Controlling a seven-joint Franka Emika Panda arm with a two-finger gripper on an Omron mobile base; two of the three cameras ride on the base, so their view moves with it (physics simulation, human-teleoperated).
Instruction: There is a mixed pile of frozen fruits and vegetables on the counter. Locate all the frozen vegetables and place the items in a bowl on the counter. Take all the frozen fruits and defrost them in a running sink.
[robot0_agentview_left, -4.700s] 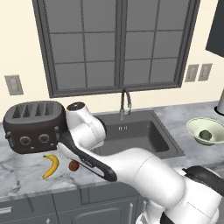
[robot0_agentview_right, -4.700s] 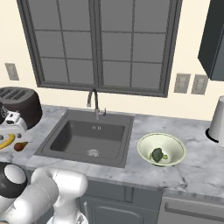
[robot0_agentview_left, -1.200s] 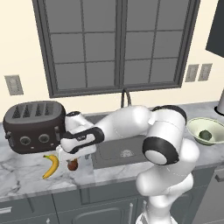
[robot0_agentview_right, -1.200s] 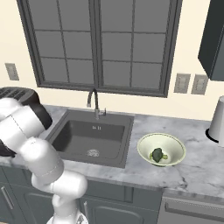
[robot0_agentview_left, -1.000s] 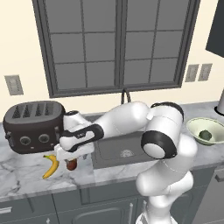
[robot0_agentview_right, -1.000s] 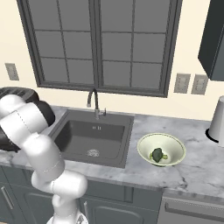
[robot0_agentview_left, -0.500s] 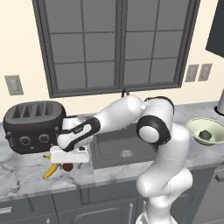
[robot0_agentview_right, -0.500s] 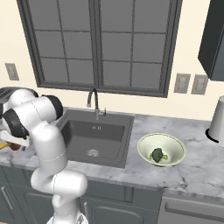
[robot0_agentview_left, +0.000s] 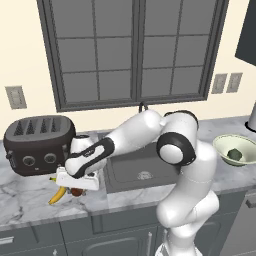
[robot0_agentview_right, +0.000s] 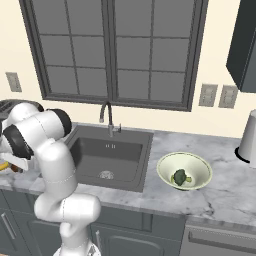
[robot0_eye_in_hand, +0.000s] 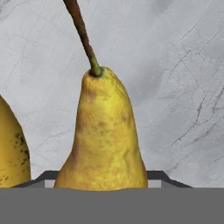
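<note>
Fruits still sat on the tabletop, veg half done.
Banana (robot0_agentview_left: 56, 195) and pear (robot0_eye_in_hand: 103, 135) lay left by the toaster (robot0_agentview_left: 37, 143), fingers (robot0_agentview_left: 76, 186) over the pear, grip unclear; sink (robot0_agentview_left: 142, 170) empty; broccoli (robot0_agentview_right: 180, 177) was already in the bowl (robot0_agentview_right: 165, 165) at right.

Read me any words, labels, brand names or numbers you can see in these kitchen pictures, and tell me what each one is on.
No readable text anywhere.
Dark four-slot toaster: round knobs on the front, no legible marking.
Beige wall outlet plates: blank.
Yellow-brown pear with a long stem: speckled skin, no sticker.
Pale green shallow bowl: plain.
</note>
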